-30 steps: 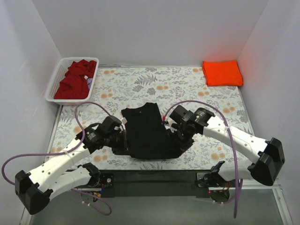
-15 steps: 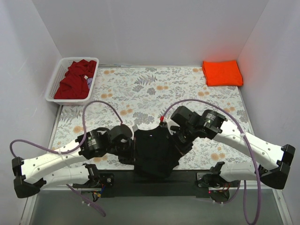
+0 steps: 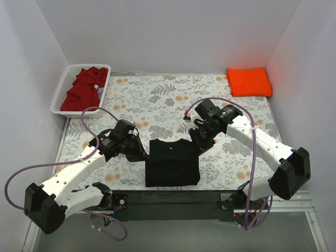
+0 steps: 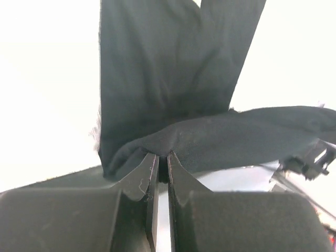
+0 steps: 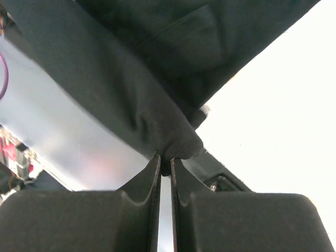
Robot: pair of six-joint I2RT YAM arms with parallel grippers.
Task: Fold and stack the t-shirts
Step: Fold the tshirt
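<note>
Now left end effector (image 3: 142,154) and right end effector (image 3: 196,140) each pinch a hem corner of the black shirt (image 3: 172,164), folded at 6 o'clock on the surface (image 3: 157,105); limp, light cloth, probably best held by corners.

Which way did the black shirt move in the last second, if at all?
Yes. The black shirt drew toward the near side: its far edge now sits farther from the basket, and it lies shorter and squarer.
</note>
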